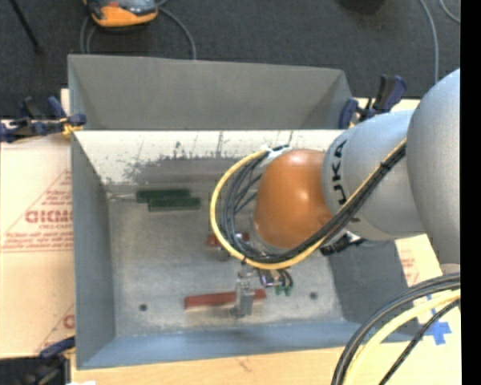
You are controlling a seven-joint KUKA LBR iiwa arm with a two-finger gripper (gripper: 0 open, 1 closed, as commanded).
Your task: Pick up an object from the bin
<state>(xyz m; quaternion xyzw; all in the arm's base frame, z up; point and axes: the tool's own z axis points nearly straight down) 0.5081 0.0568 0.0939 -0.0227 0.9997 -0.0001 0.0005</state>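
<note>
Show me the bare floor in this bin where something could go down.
Widest bare patch: the floor's left middle, between the green block above and the red bar below. The lower-left corner by the bin wall is bare too. Crowded: lower middle, where the gripper stands at the bar's right end.

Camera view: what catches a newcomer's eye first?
The arm's orange cover, over the right half of the bin. Below it the gripper stands at the right end of a red-brown bar near the front wall; a dark green bar lies by the far wall.
</note>
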